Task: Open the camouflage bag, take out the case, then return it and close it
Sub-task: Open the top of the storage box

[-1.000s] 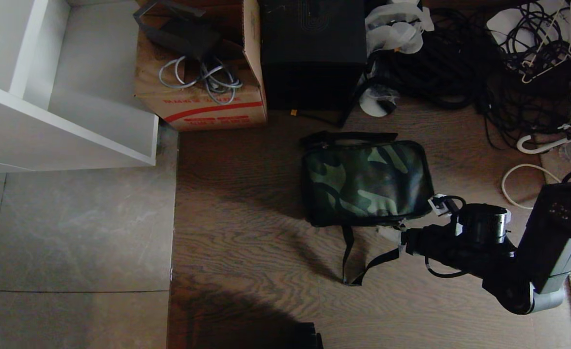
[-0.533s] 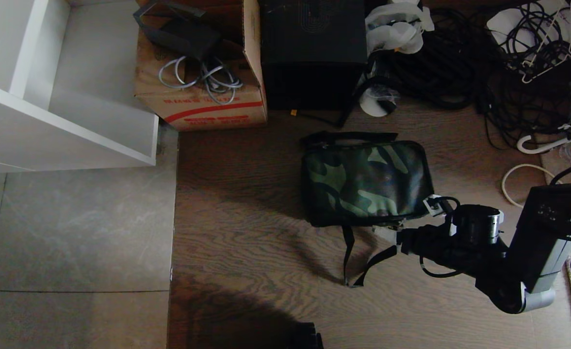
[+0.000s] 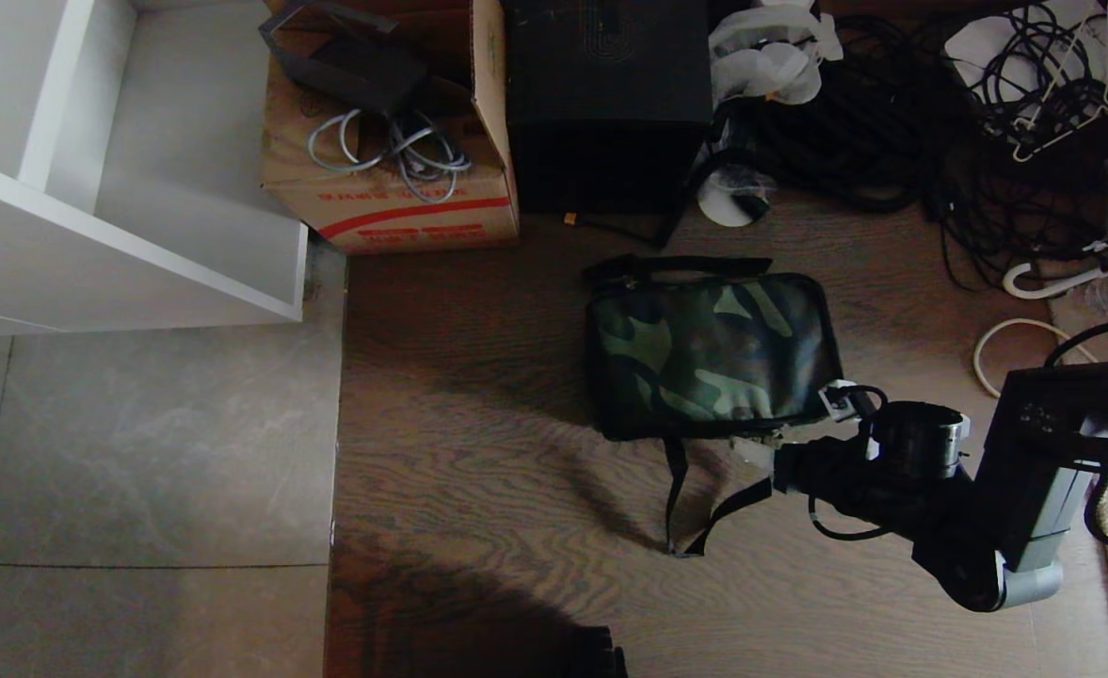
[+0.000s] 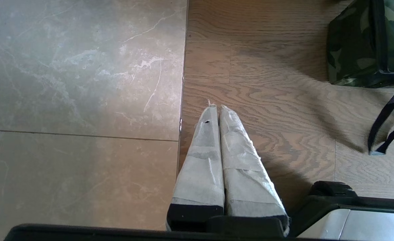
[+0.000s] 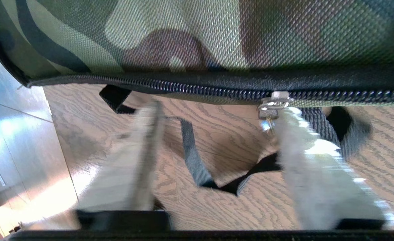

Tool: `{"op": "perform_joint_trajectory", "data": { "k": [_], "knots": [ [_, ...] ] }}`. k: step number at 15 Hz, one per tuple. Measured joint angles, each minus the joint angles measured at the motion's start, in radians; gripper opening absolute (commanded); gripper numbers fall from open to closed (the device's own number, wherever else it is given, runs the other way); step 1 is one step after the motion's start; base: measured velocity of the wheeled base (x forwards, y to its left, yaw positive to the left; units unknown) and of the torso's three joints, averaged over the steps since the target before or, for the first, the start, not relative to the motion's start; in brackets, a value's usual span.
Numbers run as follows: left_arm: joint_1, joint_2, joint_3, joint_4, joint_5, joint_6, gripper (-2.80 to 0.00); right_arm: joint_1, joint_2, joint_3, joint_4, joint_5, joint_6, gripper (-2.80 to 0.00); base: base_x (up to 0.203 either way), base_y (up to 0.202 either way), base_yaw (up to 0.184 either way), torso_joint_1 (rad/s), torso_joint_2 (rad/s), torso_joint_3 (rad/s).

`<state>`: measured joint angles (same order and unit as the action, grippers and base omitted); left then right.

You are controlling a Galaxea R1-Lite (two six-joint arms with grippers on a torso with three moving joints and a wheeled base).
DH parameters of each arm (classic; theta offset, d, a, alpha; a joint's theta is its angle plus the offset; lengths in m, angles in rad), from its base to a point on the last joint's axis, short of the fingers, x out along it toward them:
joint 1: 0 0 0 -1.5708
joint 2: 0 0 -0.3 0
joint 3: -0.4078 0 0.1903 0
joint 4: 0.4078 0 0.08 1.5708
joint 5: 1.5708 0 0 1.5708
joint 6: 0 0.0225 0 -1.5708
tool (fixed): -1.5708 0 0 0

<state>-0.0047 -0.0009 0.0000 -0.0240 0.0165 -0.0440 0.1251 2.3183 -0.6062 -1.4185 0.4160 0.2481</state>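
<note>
The camouflage bag (image 3: 714, 353) lies zipped shut on the wood floor, its black strap (image 3: 676, 499) trailing toward me. My right gripper (image 3: 798, 426) sits at the bag's near right corner, low over the floor. In the right wrist view its gripper (image 5: 218, 112) is open, fingers wide apart and blurred. One finger (image 5: 304, 147) is right beside the silver zipper pull (image 5: 273, 107) on the black zipper line, and nothing is held between them. The case is hidden. My left gripper (image 4: 217, 107) hangs shut and empty over the floor, apart from the bag (image 4: 367, 43).
A cardboard box (image 3: 393, 188) with cables and a tall black box (image 3: 610, 94) stand behind the bag. A tangle of black cables (image 3: 892, 122) and a white cable loop (image 3: 996, 358) lie to the right. A white shelf unit (image 3: 120, 188) stands on the left.
My right arm has edged slightly left toward the bag's corner, and its fingers stand a little closer together. The bag and the left arm have not moved.
</note>
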Motion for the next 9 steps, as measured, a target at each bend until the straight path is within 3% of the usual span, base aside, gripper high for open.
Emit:
{"op": "perform_joint_trajectory", "data": {
  "k": [9],
  "knots": [
    [0.000, 0.000, 0.000, 0.000, 0.000, 0.000, -2.80, -0.002, -0.023, 0.020, -0.004, 0.008, -0.041, -2.80, 0.000, 0.000, 0.000, 0.000, 0.00, 0.000]
  ]
}}
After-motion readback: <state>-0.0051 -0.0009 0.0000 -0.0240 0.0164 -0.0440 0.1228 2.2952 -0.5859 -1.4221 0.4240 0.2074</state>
